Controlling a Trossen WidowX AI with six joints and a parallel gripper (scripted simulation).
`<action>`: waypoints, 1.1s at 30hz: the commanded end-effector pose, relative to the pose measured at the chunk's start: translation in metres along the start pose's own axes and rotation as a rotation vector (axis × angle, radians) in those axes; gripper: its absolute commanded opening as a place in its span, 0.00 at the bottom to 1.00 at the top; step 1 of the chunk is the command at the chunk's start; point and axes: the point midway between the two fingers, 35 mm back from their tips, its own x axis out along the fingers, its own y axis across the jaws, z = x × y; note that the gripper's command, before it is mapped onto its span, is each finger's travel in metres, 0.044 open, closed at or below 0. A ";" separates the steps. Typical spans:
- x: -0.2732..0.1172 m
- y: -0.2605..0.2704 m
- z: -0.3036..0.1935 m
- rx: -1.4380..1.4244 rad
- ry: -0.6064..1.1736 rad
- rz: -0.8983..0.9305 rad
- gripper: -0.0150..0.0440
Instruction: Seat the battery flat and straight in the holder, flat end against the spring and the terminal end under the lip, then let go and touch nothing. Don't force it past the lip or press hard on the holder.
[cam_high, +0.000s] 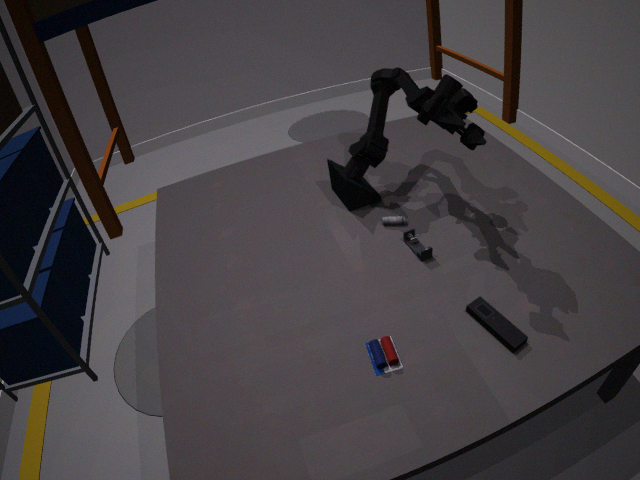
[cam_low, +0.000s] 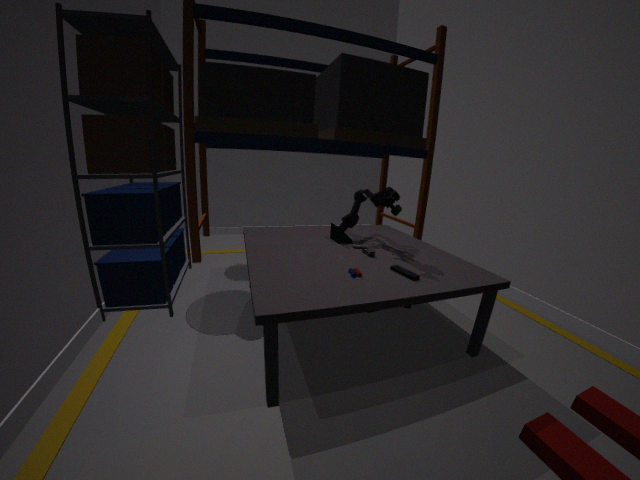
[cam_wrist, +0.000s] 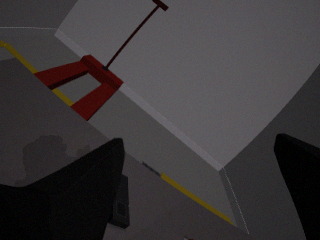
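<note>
The silver-grey battery (cam_high: 394, 221) (cam_low: 359, 246) lies on its side on the table, near the arm's base. The small dark holder (cam_high: 417, 246) (cam_low: 368, 252) sits on the table just beside it, toward the front right, and is empty. The battery lies outside the holder, near its spring end. My gripper (cam_high: 478, 139) (cam_wrist: 203, 145) is open and empty, raised high above the table, to the right of both. In the wrist view its two fingers stand wide apart, and neither the battery nor the holder shows there.
A blue and a red cylinder in a small pack (cam_high: 383, 354) (cam_low: 355, 273) lie toward the table's front. A long black box-like device (cam_high: 496, 324) (cam_low: 404, 272) (cam_wrist: 120, 207) lies at the front right. The table's front edge (cam_high: 496, 432) is beyond them. Shelving stands off the table at the left.
</note>
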 end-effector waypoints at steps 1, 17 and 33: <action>0.001 0.000 -0.005 -0.016 0.019 0.004 0.89; -0.097 0.026 -0.263 -0.437 0.997 0.999 0.65; -0.143 0.044 -0.267 -0.260 0.980 1.315 0.65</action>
